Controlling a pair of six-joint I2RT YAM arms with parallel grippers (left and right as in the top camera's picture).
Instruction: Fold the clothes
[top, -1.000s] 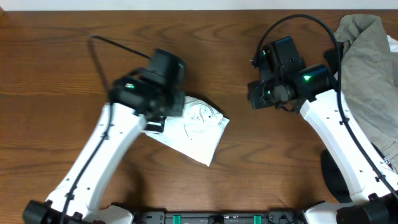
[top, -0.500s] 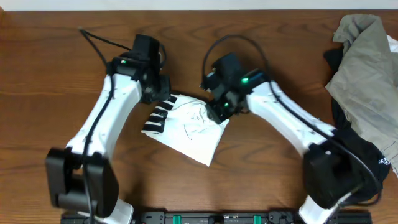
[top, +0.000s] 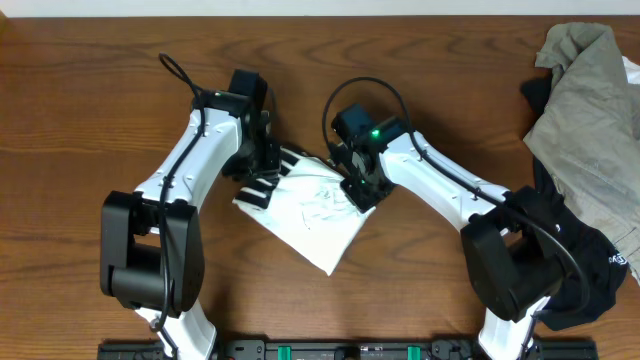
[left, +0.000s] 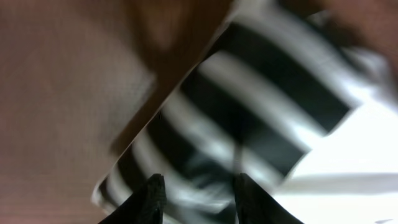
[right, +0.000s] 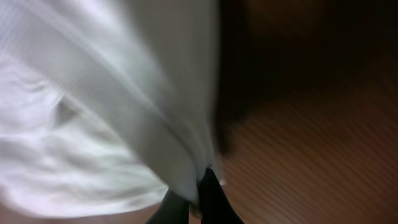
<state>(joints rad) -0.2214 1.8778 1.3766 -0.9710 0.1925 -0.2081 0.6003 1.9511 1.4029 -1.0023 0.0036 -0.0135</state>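
The white garment (top: 312, 208) lies in the middle of the table (top: 80, 110), its striped band (left: 249, 112) at the upper-left corner. The right gripper (right: 194, 202) is closed, pinching the garment's right edge, apparently to lift it for a fold. The left gripper (left: 202, 198), jaws partly apart, hovers over the stripes holding nothing visibly, probably to take the opposite corner.

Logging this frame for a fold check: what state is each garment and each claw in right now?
white shirt, partly folded, lying flat.
striped sleeve, lying at the shirt's edge under the left claw.
clothes pile, crumpled and unfolded, off to the robot's right.
left claw, fingers apart over the striped sleeve.
right claw, shut on the white shirt's edge.
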